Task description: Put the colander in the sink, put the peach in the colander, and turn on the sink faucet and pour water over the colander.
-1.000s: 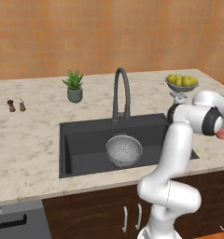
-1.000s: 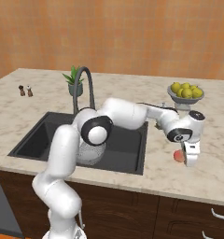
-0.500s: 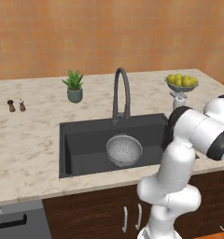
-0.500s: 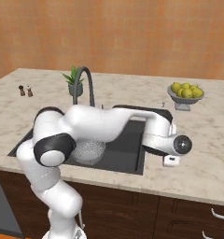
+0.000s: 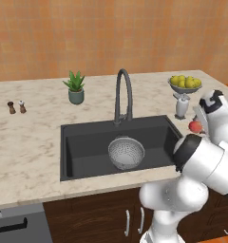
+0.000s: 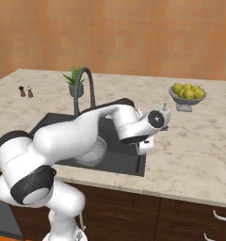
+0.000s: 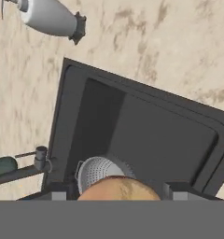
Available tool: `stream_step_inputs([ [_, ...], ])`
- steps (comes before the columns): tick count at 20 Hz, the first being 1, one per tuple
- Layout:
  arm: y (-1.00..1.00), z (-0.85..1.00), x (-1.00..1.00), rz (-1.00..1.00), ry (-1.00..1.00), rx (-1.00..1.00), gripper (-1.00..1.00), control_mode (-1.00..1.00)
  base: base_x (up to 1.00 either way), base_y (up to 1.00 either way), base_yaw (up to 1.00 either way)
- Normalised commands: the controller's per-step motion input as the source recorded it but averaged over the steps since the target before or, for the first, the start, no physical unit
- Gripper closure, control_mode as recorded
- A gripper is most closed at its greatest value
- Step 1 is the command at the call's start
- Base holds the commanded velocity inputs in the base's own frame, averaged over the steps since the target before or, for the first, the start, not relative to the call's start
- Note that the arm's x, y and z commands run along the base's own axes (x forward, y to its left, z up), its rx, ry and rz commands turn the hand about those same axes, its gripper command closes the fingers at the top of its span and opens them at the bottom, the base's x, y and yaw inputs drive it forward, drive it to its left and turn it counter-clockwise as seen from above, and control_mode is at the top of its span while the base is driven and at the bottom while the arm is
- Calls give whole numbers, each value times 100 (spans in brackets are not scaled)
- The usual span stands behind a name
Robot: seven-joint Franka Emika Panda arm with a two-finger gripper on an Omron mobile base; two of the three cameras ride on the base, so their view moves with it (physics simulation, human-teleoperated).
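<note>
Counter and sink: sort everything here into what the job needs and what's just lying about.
Needed: colander sitting in the sink; peach held in the gripper; sink faucet.

Lying about: potted plant; footed fruit bowl; two small shakers; white bottle.

An orange-tan wall [image 5: 111, 33] fills the top of both base views. Below it runs a beige marbled counter [image 5: 30, 142] across the frame. Dark brown cabinets [image 5: 87, 218] with pale handles [image 5: 127, 222] line the bottom edge. A grey appliance front [image 5: 16, 223] sits at lower left. Light is even and soft.
</note>
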Motion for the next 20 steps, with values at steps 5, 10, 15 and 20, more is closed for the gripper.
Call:
stream_step_inputs([
  [5,100,-1,17,43,0,12,100,-100,0,0,0],
  [10,94,-10,14,39,0,13,100,-100,0,0,0],
  [15,60,-32,17,26,0,24,100,-100,0,0,0],
  [20,17,-44,22,1,2,13,100,-100,0,0,0],
])
